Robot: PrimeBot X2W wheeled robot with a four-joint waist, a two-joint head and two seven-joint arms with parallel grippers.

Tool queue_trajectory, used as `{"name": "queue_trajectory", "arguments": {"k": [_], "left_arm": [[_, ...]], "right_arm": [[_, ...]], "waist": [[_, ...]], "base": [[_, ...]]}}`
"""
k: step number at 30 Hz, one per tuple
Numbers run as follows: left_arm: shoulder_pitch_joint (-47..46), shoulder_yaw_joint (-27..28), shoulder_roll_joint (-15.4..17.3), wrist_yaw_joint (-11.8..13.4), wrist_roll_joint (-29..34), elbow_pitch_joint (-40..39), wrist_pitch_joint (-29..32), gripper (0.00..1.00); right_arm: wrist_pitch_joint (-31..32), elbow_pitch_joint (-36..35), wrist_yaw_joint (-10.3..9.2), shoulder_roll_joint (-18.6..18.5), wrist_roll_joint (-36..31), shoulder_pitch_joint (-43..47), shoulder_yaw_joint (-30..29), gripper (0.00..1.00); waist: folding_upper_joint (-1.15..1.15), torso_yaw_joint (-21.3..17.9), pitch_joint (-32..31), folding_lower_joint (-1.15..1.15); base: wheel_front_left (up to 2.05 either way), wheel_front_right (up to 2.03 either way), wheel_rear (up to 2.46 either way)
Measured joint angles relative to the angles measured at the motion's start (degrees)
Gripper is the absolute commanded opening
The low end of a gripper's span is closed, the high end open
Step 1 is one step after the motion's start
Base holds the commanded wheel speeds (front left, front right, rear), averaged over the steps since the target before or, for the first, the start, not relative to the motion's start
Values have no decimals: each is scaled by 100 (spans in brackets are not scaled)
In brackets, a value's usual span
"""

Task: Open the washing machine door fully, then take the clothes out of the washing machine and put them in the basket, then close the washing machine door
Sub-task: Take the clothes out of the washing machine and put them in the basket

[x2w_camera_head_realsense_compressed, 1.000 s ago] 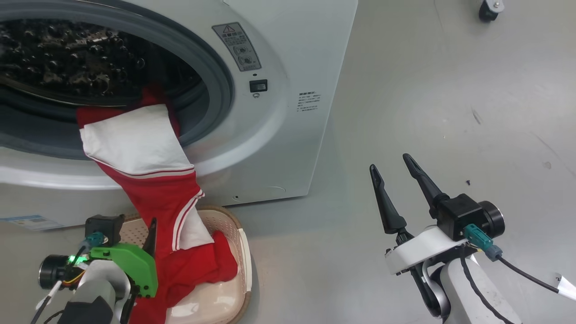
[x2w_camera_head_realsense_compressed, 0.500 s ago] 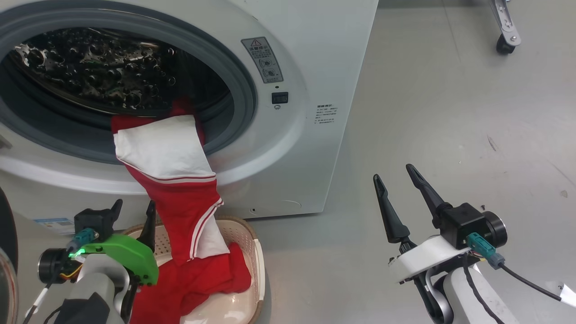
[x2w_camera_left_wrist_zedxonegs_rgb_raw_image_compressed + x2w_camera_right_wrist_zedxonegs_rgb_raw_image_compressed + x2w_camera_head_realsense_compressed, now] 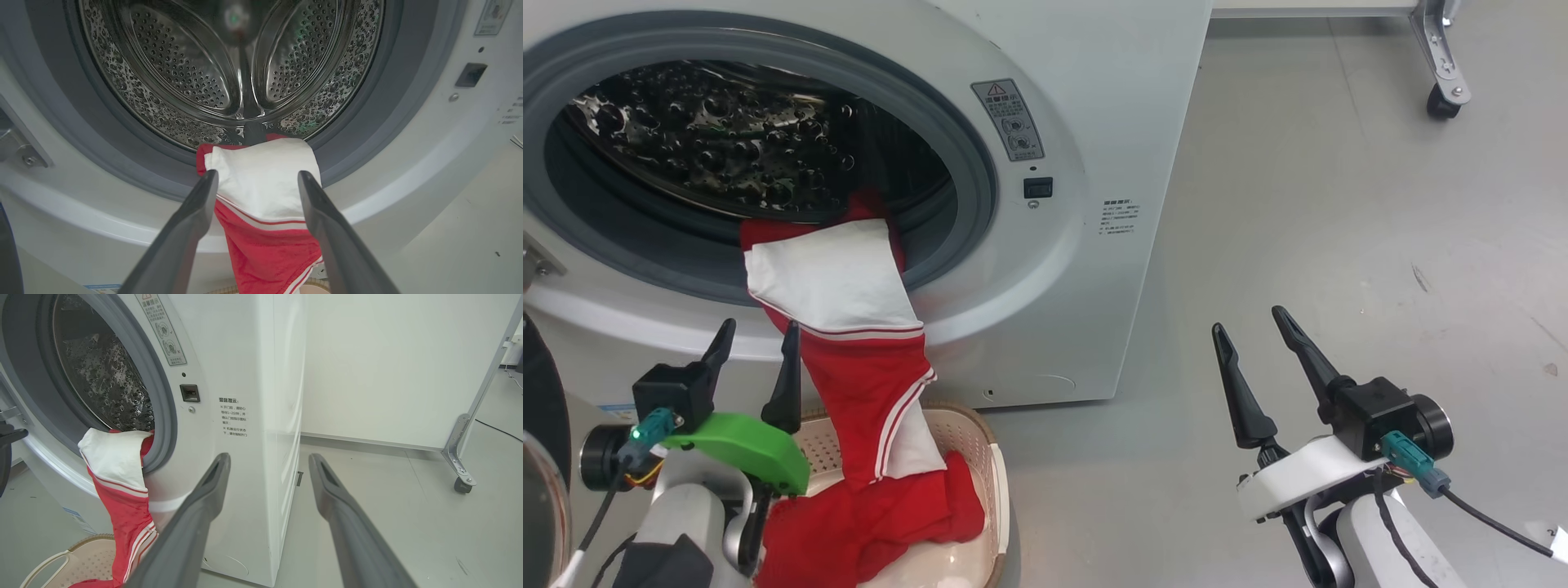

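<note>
The white washing machine (image 3: 1094,106) stands with its steel drum (image 3: 727,139) open. The washing machine door (image 3: 535,384) shows as a dark rim at the far left edge. One of the clothes (image 3: 866,384), red with a white panel and striped trim, hangs from the drum lip (image 3: 261,183) (image 3: 118,486) down into the cream basket (image 3: 995,482). More red cloth is heaped in the basket. My left gripper (image 3: 758,325) is open just left of the hanging garment; in its wrist view the left gripper (image 3: 258,174) frames the white panel. My right gripper (image 3: 1248,320) (image 3: 270,456) hangs open over bare floor.
A metal frame leg on a caster (image 3: 1441,102) (image 3: 463,484) stands at the far right, before a white wall panel (image 3: 388,355). The door hinge bracket (image 3: 535,261) sticks out at the opening's left. The basket (image 3: 61,559) sits on the grey floor (image 3: 1339,245) against the machine's front.
The head camera has tilted, shifting the whole picture. My left gripper has risen beside the hanging garment, both fingers now showing. The right gripper holds its place.
</note>
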Motion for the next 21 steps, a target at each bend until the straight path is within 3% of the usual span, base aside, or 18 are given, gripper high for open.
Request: {"name": "queue_trajectory", "arguments": {"k": [21], "left_arm": [[805,-8,-26,11,159,-822,0,100]], "right_arm": [[0,-54,40,1,0,82,0,100]], "waist": [[0,-40,-11,0]], "base": [[0,0,0]]}}
